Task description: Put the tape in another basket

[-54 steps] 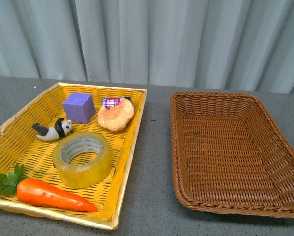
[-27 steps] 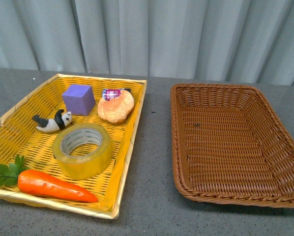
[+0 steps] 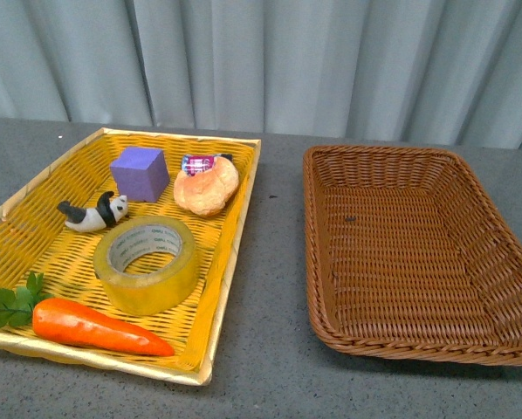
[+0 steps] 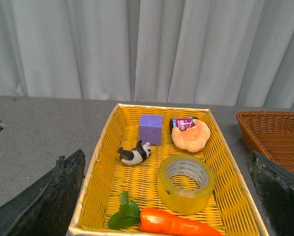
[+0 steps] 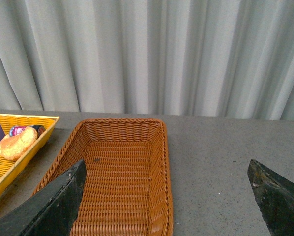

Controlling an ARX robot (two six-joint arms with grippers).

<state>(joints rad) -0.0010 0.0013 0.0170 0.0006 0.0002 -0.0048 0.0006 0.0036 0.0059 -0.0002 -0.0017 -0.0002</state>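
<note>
The tape [image 3: 146, 264], a wide yellowish translucent roll with a white printed core, lies flat in the yellow woven tray [image 3: 34, 188] on the left. It also shows in the left wrist view [image 4: 186, 183]. The dark brown wicker basket [image 3: 505, 253] stands to the right with nothing in it, and also shows in the right wrist view [image 5: 159, 147]. No arm shows in the front view. My left gripper [image 4: 169, 196] is open, short of the tray's near end and pointing level towards it, with the tape between its fingers' lines. My right gripper [image 5: 169, 196] is open short of the basket, pointing level towards it.
The tray also holds a purple cube [image 3: 140, 173], a bread roll [image 3: 206, 188] with a small packet [image 3: 195, 163] behind it, a panda figure [image 3: 93, 214] and an orange carrot [image 3: 95, 327] with green leaves. A grey curtain [image 3: 261, 61] hangs behind the grey table [image 3: 270, 262].
The front view has shifted slightly, so the tray and the basket sit a little differently in the picture. No object has moved within the tray.
</note>
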